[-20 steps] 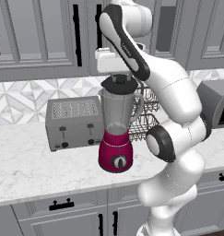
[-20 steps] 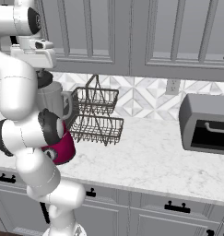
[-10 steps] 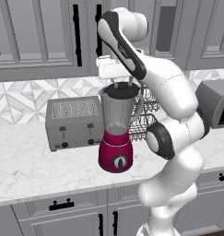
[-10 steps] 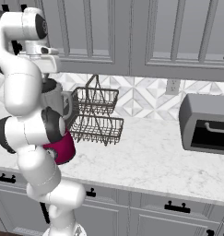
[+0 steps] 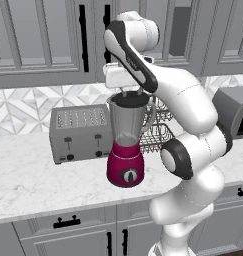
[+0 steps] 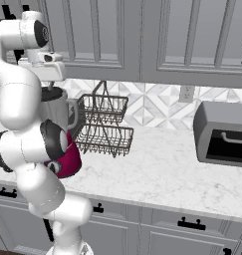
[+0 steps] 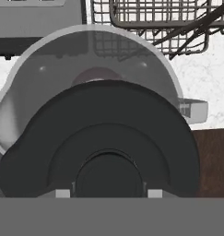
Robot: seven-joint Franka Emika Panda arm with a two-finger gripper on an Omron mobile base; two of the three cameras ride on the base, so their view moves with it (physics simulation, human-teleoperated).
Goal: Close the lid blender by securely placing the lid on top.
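The blender (image 5: 126, 150) stands on the marble counter with its magenta-red base toward me and its handle on the right. In the left base view my gripper (image 5: 131, 92) points straight down over the clear jar (image 5: 129, 122), shut on the lid (image 5: 129, 99), which sits level with the jar's rim. Looking down from the hand, the dark round lid (image 7: 99, 138) has its raised centre between my fingertips (image 7: 62, 193). It covers the near part of the jar's mouth, and the far rim (image 7: 97, 32) shows beyond it. I cannot tell whether the lid is seated.
A boxy silver toaster (image 5: 80, 132) stands just left of the blender. A two-tier wire basket (image 6: 105, 124) sits behind it to the right. A dark oven box (image 6: 224, 132) occupies the counter's right end. Upper cabinets (image 6: 142, 35) hang close above my hand.
My hand has come down with the lid in it, from just above the jar to the jar's rim. The blender and the base have not moved.
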